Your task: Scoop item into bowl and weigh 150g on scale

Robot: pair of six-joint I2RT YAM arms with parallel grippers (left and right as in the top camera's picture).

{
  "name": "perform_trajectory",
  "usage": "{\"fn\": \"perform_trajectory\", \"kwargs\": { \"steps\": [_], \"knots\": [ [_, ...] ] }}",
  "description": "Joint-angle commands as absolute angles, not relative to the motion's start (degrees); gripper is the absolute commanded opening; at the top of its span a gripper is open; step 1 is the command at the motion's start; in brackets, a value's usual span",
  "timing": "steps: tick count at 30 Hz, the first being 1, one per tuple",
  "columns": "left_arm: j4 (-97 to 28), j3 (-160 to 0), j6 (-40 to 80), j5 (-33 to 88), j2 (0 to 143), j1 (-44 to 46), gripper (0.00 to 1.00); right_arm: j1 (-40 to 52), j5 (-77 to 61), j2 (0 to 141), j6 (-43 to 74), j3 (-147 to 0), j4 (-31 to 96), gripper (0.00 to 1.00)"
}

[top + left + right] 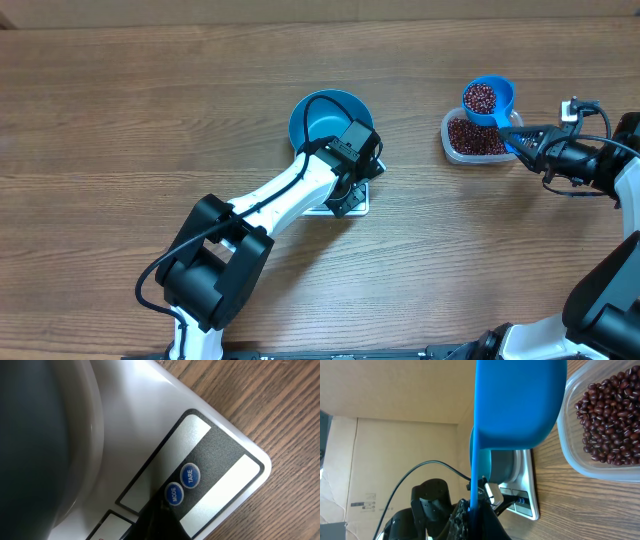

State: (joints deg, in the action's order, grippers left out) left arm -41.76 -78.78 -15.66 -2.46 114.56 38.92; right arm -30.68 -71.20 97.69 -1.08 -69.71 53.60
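The blue bowl (pixel 322 118) stands on the white scale (pixel 357 205). My left gripper (pixel 350 192) is shut and empty, low over the scale's button panel (pixel 220 460). Its dark tip (pixel 162 510) lies against the MODE button (pixel 172 494), beside TARE (pixel 190 475). Off to the right, my right gripper (pixel 527 143) is shut on the handle of a small blue scoop (pixel 488 100). The scoop holds red-brown beans and hangs above the clear tub (pixel 451 147). The right wrist view shows the scoop's underside (pixel 520 400), the gripper (pixel 472 510) on the handle and the tub's beans (pixel 610 415).
The left arm (pixel 270 200) reaches diagonally from the front left to the scale. Bare wooden tabletop (pixel 120 110) surrounds everything. A black cable (pixel 600 115) loops by the right wrist. In the right wrist view, cardboard (pixel 385 450) stands beyond the table.
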Motion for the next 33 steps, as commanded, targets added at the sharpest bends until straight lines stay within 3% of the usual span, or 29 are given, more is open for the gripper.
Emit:
{"fn": "perform_trajectory", "kwargs": {
  "steps": [1,33],
  "knots": [
    [-41.69,-77.82,-16.78,-3.22,115.98,39.0,0.04,-30.87,-73.32,98.02,-2.0,-70.41,53.36,0.04],
    [-41.78,-77.73,-16.73,-3.2,119.85,39.03,0.04,-30.89,-71.02,98.02,-1.98,-70.41,52.4,0.04]
  ]
}}
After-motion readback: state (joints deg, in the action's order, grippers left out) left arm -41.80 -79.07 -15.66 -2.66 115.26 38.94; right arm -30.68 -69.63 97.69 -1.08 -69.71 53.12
